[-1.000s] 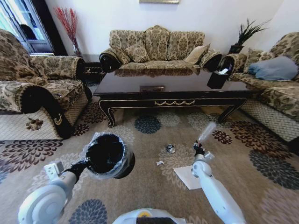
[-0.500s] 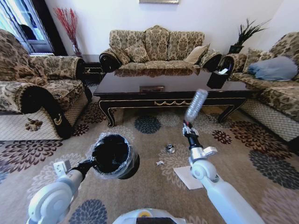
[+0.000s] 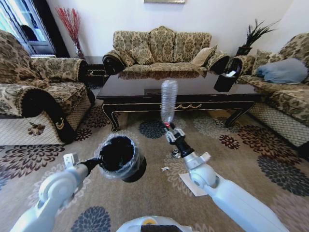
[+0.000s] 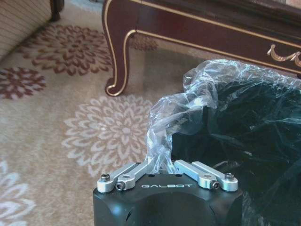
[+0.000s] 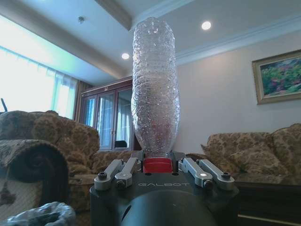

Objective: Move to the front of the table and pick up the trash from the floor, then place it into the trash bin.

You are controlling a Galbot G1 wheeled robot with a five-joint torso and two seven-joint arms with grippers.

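The right gripper (image 3: 169,130) is closed on the red-capped neck of a clear plastic bottle (image 3: 168,101), holding it raised in front of the table (image 3: 178,94). The bottle stands nearly upright, long axis vertical, cap down at the fingers and base pointing up, its ribbed transparent wall crumpled and without any label. In the right wrist view the bottle (image 5: 154,89) rises straight from the gripper (image 5: 157,165), whose black housing carries the word GALBOT in white.

The left gripper (image 3: 92,165) is clamped on the rim of the trash bin (image 3: 118,157), a small round black bin with a shiny clear liner bunched around its mouth; it is held off the floor (image 3: 241,159), tilted so that its opening faces up and toward the camera. The left wrist view shows the gripper (image 4: 162,165), also marked GALBOT, pinching the crinkled liner at the edge of the trash bin (image 4: 235,136).

On the patterned carpet between bin and right arm lie a foil wad (image 3: 176,154), a tiny white scrap (image 3: 165,168) and a flat white paper sheet (image 3: 189,183).
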